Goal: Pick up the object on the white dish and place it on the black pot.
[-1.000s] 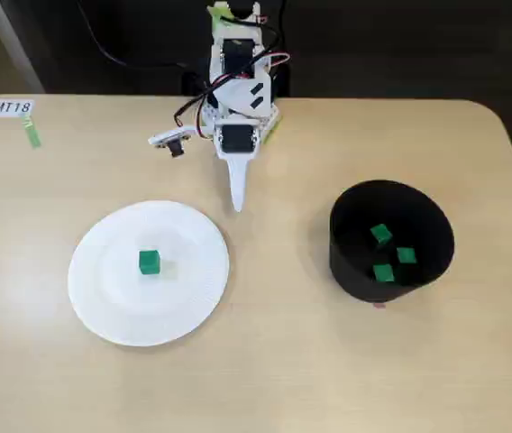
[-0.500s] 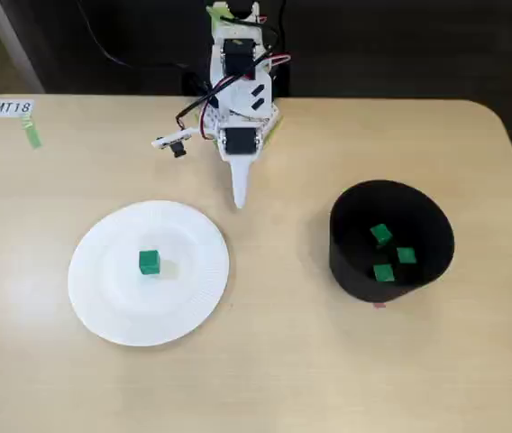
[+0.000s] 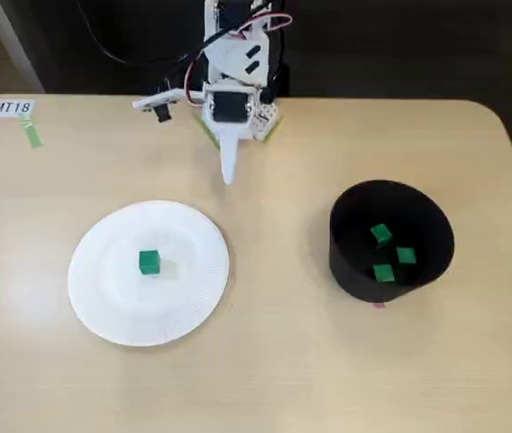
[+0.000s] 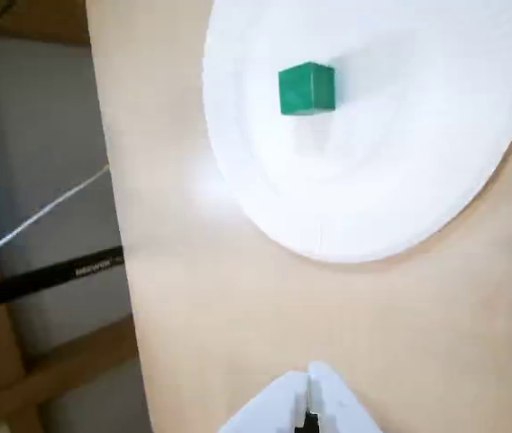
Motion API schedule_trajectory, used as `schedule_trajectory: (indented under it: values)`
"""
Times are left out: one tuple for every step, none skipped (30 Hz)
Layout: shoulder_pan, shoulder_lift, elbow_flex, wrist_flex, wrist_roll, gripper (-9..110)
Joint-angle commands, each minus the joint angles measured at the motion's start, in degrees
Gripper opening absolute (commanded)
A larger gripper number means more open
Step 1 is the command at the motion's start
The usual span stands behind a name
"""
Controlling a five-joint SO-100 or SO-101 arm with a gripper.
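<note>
One green cube (image 3: 149, 262) sat near the middle of the white dish (image 3: 103, 298) in the fixed view, and the dish lay on the left half of the worktop (image 3: 274, 361), toward the near edge. Three more green cubes (image 3: 391, 253) rested inside the black pot (image 3: 351, 262), which stood on the right half, well apart from the dish. At the far edge, the white arm (image 3: 233, 63) hung with its gripper (image 3: 228, 176) pointing down over bare wood, between dish and pot but nearer the far edge, empty. A paper label (image 3: 12, 107) marked the far left corner.

Seen from the wrist view, the cube (image 4: 306, 88) stood on the dish (image 4: 400, 189) at the top of the picture. The gripper (image 4: 308, 383) showed at the bottom edge, its two white fingers pressed together with nothing between them, well short of the dish's rim.
</note>
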Motion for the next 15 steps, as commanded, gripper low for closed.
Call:
schedule_trajectory:
  values:
    - [5.01, -7.12, -6.77, 0.26, -1.05, 0]
    - [6.06, -9.93, -8.17, 0.35, -2.11, 0]
    - [6.86, -12.83, -9.76, 0.35, -3.43, 0]
    - [7.56, -15.73, -11.43, 0.7, -4.83, 0]
    - [8.09, -18.63, -13.1, 1.14, -6.15, 0]
    - [8.44, -21.27, -14.77, 1.32, -7.56, 0]
    - [8.53, -23.82, -16.52, 1.32, -9.32, 0]
    - [8.61, -26.46, -18.46, 1.67, -10.72, 0]
    - [8.79, -29.09, -20.83, 2.46, -12.39, 0]
    - [8.88, -31.9, -23.47, 3.6, -14.33, 0]
    - [9.32, -34.63, -26.28, 5.19, -16.0, 0]
    - [9.67, -37.0, -28.74, 6.42, -17.58, 0]
    - [10.11, -39.02, -30.94, 7.47, -18.98, 0]
    - [10.63, -40.69, -32.87, 8.26, -20.04, 0]
    - [11.16, -42.19, -34.54, 8.79, -20.83, 0]
